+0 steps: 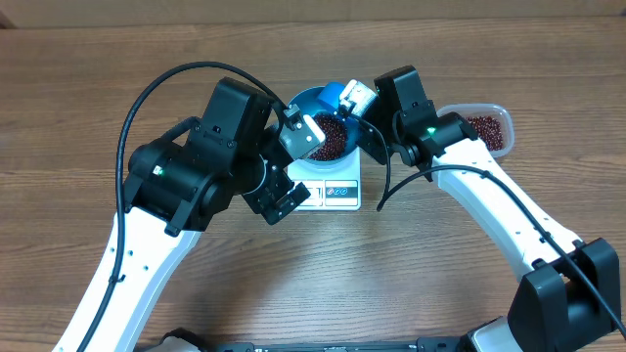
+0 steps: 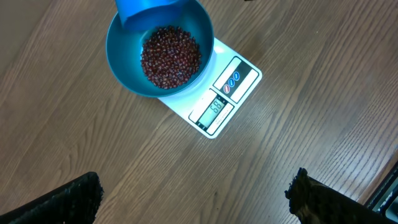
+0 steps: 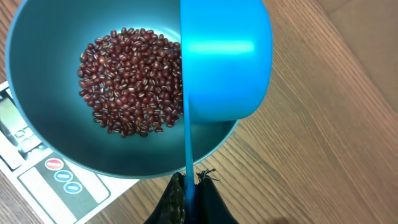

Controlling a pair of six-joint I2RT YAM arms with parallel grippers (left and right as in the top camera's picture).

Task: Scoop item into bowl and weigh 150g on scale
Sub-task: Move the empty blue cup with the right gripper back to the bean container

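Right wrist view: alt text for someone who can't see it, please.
A blue scoop, handle pinched in the right tool, is tipped over a blue bowl of red-brown beans. The bowl sits on a white scale on a wooden table.

The left gripper hangs above the bowl's near-left side, jaws spread wide, its arm bent in from the left. The right gripper is clamped on the scoop handle at the bowl's far-right rim.
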